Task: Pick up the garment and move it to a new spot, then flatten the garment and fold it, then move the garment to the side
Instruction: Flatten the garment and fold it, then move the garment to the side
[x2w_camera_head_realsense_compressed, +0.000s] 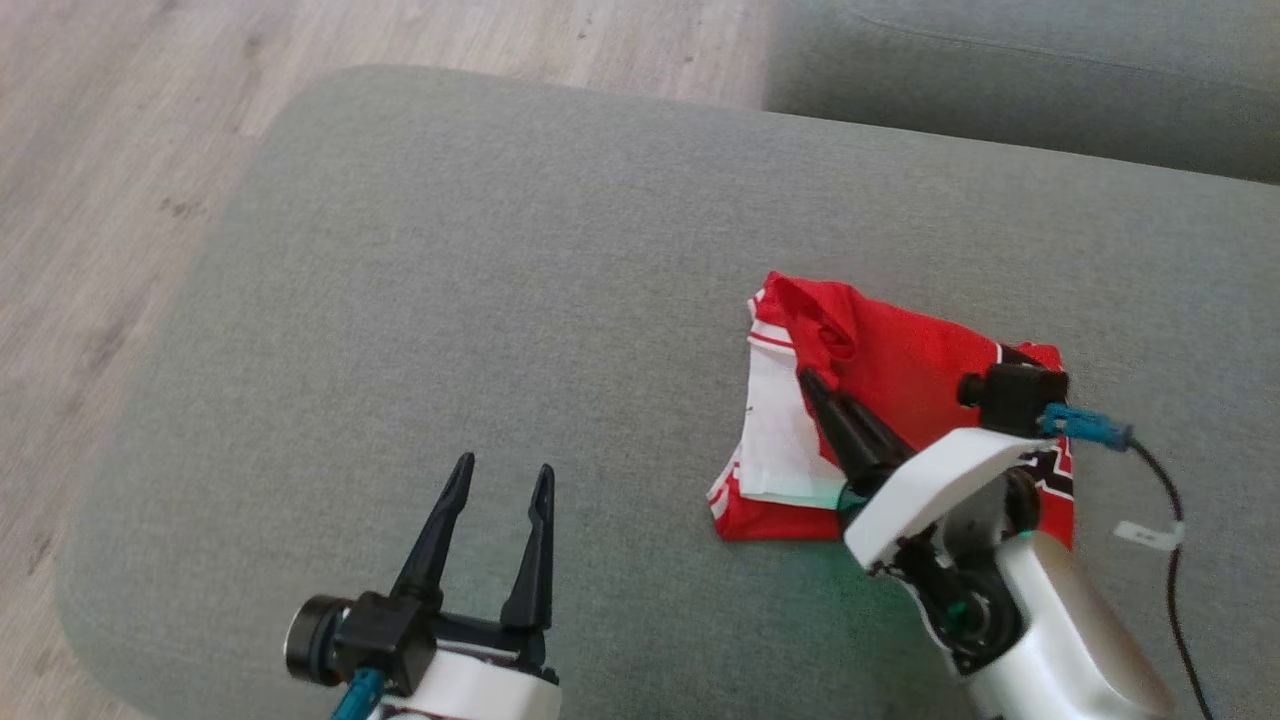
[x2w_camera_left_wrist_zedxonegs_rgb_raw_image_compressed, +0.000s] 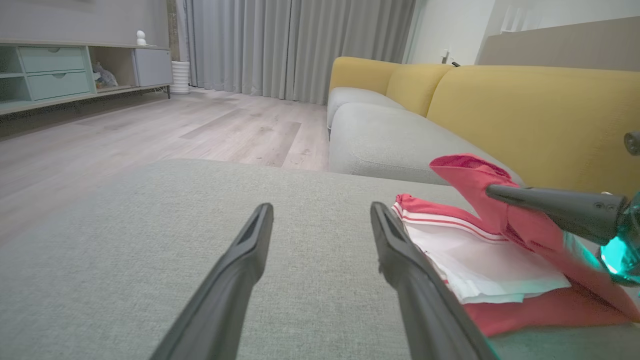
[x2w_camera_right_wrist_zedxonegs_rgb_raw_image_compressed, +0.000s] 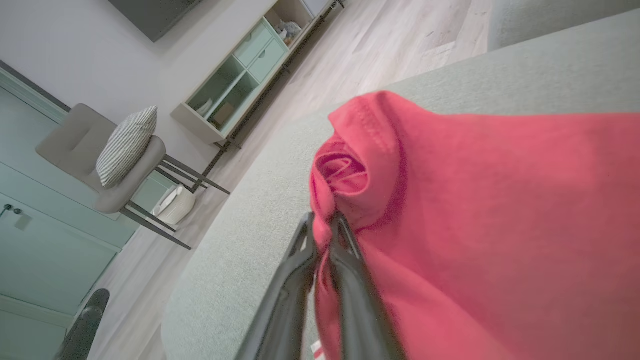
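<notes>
Jaws first: my left gripper (x2w_camera_head_realsense_compressed: 505, 465) has its fingers spread wide with nothing between them. It is parked over bare grey cushion (x2w_camera_head_realsense_compressed: 450, 230) at the lower left, well apart from the cloth. I read that as a standby pose, kept clear so it neither snags the fabric nor blocks my head view, yet near enough to come in for flattening.

Moving right, the garment (x2w_camera_head_realsense_compressed: 900, 365) lies on the right half of the cushion as a loose, partly folded heap. It is red, with a white panel and striped trim exposed along its left side.

My right gripper (x2w_camera_head_realsense_compressed: 808, 378) has its fingers pressed together on a bunched red fold near the top of that heap. The right wrist view shows the cloth puckered between the tips. From the left wrist view the pinched fold stands raised above the rest, which rests on the cushion. A small pinch on an upper edge makes sense to me, since the cloth can hang away from the fingers when I carry or turn it.

Furthest right, the wrist camera's cable (x2w_camera_head_realsense_compressed: 1165, 480) loops beside the forearm. I judge it the one thing that could catch.
</notes>
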